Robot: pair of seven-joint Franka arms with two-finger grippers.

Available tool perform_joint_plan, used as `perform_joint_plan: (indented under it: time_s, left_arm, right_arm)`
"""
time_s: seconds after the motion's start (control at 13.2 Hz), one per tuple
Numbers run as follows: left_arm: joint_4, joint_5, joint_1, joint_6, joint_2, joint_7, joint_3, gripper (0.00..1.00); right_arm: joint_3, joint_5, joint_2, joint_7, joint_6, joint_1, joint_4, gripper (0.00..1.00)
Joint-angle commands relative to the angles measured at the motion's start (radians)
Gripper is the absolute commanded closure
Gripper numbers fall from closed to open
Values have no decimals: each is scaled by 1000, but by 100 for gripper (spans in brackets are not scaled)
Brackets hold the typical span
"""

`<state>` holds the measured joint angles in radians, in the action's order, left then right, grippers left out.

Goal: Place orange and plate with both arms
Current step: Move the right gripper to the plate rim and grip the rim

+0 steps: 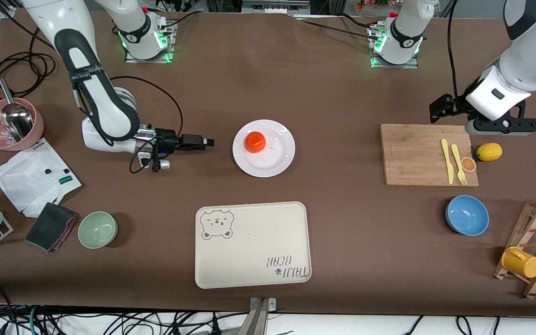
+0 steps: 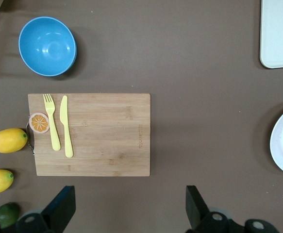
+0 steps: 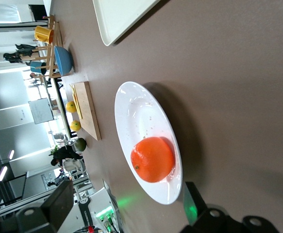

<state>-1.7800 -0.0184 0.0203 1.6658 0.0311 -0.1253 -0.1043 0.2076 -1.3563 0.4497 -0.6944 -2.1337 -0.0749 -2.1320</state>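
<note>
While the brown table [image 1: 342, 93] carries everything, its biggest piece is the cream bear tray [image 1: 252, 244], lying nearer the front camera than the plate [image 1: 277, 156]. Next in size comes the wooden cutting board [image 1: 412, 156], toward the left arm's end of the table, with a yellow knife [image 1: 445, 160], a yellow fork [image 1: 458, 163] and an orange slice [image 1: 468, 164] on it and a lemon [image 1: 489, 151] just beside it. That white plate sits at mid-table, and the orange [image 1: 254, 142] rests on it, toward the right arm's side of the plate. A blue bowl [image 1: 467, 215] stands nearer the camera than the board. Low beside the plate, the right gripper [image 1: 207, 141] points at it with fingers spread wide and nothing held. Over the table beside the board, the left gripper [image 2: 130, 206] hangs with its fingers equally wide apart, empty.
</note>
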Motion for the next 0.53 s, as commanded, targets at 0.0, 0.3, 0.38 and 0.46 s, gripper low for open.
perform_joint_plan:
  time_s: [0.0,0.3,0.38,0.46]
  left_arm:
    - [28,21,6,-15,-13,22,2,0]
    - [28,21,6,-15,-13,22,2,0]
    - [28,21,6,-15,-13,22,2,0]
    - [28,21,4,-15,-13,22,3,0]
  right_arm:
    - [6,-104,56,-86,-46,-43,18,0]
    - [4,-202,130,-227,-43,-77,52,0]
    - [4,-202,141,-252,-37,-75,58,0]
    - [4,-201,147,-260,-35,-77,60,0]
